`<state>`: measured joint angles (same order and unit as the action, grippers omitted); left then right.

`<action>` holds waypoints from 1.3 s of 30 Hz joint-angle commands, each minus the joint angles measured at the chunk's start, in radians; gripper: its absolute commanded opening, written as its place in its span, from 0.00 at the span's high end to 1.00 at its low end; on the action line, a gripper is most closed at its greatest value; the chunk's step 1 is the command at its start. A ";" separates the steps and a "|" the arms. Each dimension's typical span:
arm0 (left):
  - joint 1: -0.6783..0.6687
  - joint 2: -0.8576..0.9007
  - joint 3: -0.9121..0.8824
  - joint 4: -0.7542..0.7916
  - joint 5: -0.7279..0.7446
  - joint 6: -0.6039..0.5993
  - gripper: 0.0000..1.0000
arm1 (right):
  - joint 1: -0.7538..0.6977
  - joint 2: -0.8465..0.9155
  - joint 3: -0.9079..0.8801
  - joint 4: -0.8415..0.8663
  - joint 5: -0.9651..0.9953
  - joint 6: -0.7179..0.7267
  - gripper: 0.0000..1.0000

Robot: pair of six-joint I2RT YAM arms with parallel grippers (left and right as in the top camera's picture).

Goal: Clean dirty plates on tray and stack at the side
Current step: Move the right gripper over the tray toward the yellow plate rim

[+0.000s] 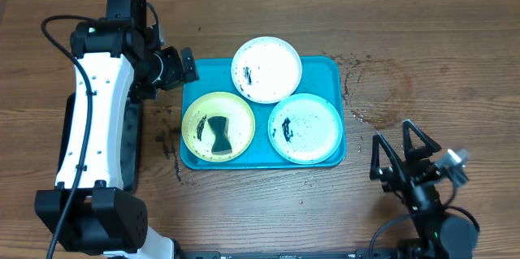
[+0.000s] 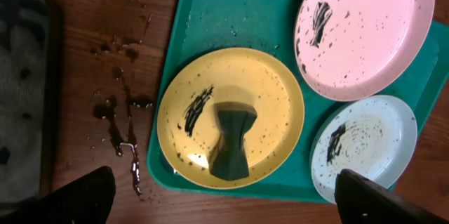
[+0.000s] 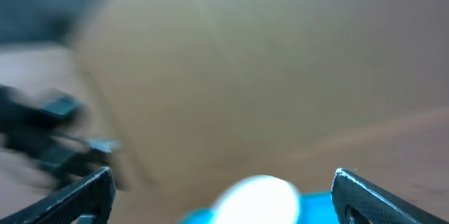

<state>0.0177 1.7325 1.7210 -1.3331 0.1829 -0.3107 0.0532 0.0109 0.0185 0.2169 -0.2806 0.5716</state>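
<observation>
The turquoise tray (image 1: 325, 71) holds three dirty plates: white (image 1: 266, 69) at the back, yellow-green (image 1: 199, 121) front left, light blue (image 1: 305, 128) front right, all with dark smears. A dark sponge (image 1: 219, 131) lies on the yellow-green plate (image 2: 270, 90), free of any grip. My left gripper (image 1: 183, 68) hovers open over the tray's left edge (image 2: 231, 13); in its wrist view the gripper (image 2: 224, 176) has nothing between the fingers, and the sponge (image 2: 231, 142) lies below. My right gripper (image 1: 404, 147) stands open and empty to the right of the tray, near the front.
A black tray (image 2: 21, 90) lies left of the turquoise one, partly under my left arm. Dark drips (image 2: 123, 122) mark the wood between them. A damp stain (image 1: 374, 88) shows right of the tray. The right wrist view is blurred, showing mostly wood, with a bit of a pale plate and the tray at the bottom.
</observation>
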 commanded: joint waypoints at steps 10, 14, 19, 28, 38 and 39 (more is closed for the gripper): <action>-0.005 0.002 -0.011 -0.040 0.002 0.012 0.00 | -0.005 0.119 0.483 -0.134 -0.112 0.009 0.00; -0.005 0.002 -0.011 -0.055 0.002 0.011 0.00 | -0.005 0.395 0.896 -0.718 -0.187 -0.208 0.00; -0.005 0.002 -0.011 -0.054 0.002 -0.029 0.00 | -0.002 0.792 1.313 -1.126 -0.415 -0.274 0.00; -0.005 0.002 -0.011 -0.058 0.016 -0.037 0.00 | 0.208 1.252 1.445 -1.054 -0.428 -0.142 0.37; -0.005 0.002 -0.011 -0.055 0.054 -0.036 0.00 | 0.522 1.765 1.445 -0.991 0.066 0.113 0.40; -0.005 0.002 -0.011 -0.055 0.054 -0.037 0.00 | 0.525 1.792 1.445 -0.971 0.049 0.109 0.40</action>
<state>0.0147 1.7329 1.7107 -1.3888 0.2176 -0.3378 0.5728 1.7195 1.4494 -0.7925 -0.3229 0.6163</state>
